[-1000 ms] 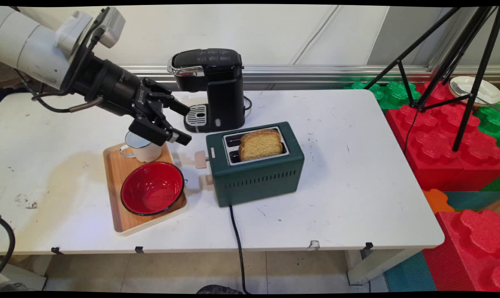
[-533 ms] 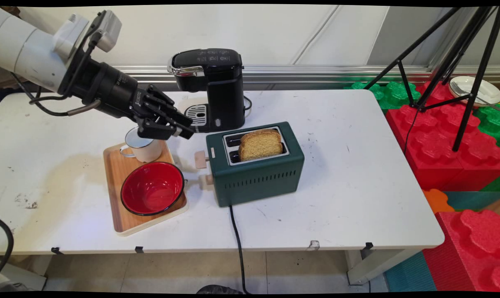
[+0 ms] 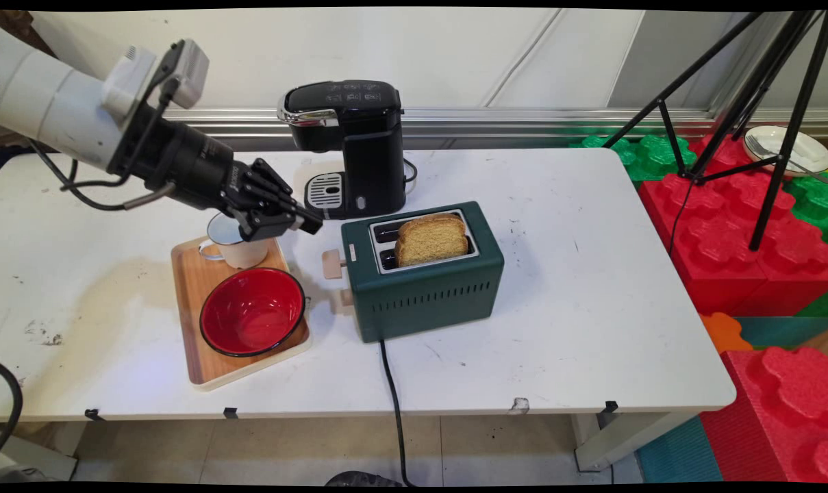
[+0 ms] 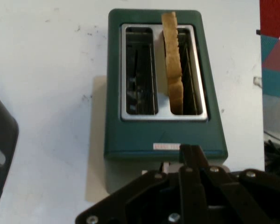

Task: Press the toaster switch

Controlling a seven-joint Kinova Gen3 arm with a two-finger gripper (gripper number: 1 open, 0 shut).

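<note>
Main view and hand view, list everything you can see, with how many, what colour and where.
toaster: one, dark green, table centre, black cord hanging over the near edge
bread slice: one, brown, upright in one toaster slot; the other slot is empty
coffee machine: one, black, behind the toaster
tray: one, wooden, left of the toaster
bowl: one, red with a dark rim, on the tray's near part
mug: one, white, on the tray's far end, partly under the gripper
table: one, white
tripod: one, black, right of the table
foam blocks: several, red and green, on the floor at right
plate: one, white, far right on the blocks
gripper: one, black, shut, above the mug, pointing at the toaster's lever end
</note>
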